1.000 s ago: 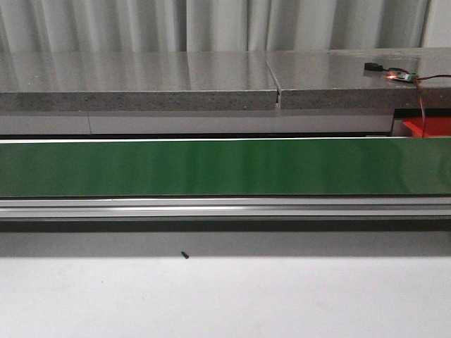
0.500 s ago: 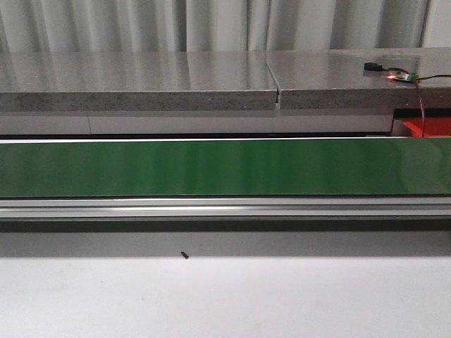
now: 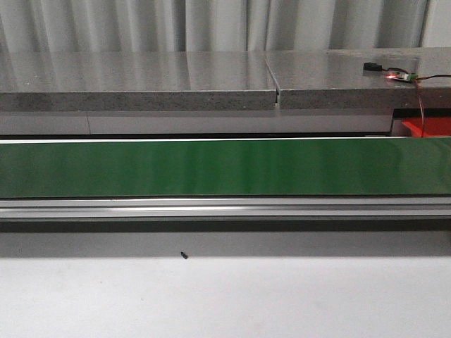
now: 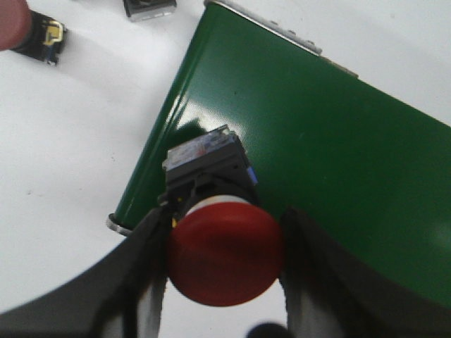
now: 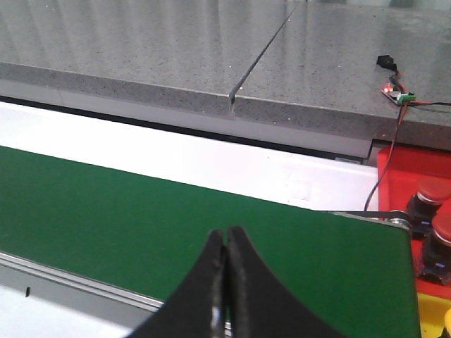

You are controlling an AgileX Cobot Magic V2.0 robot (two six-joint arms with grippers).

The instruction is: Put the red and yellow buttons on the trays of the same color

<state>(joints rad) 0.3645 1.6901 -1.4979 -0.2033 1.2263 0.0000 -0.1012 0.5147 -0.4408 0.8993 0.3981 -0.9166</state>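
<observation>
Red button (image 4: 224, 253) sits clamped between your left gripper's (image 4: 222, 264) fingers (image 4: 137, 271), cap toward the camera, its black base over the end edge of the green belt (image 4: 317, 162), where white table (image 4: 77, 155) begins. Another button (image 4: 28, 32) lies well apart on that table. Your right gripper (image 5: 225, 274) hangs over the belt's near rail, jaws pressed together on nothing. Past the belt's far end you see the red tray (image 5: 405, 165) holding two red buttons (image 5: 431, 193). Front view shows the belt bare along its length.
</observation>
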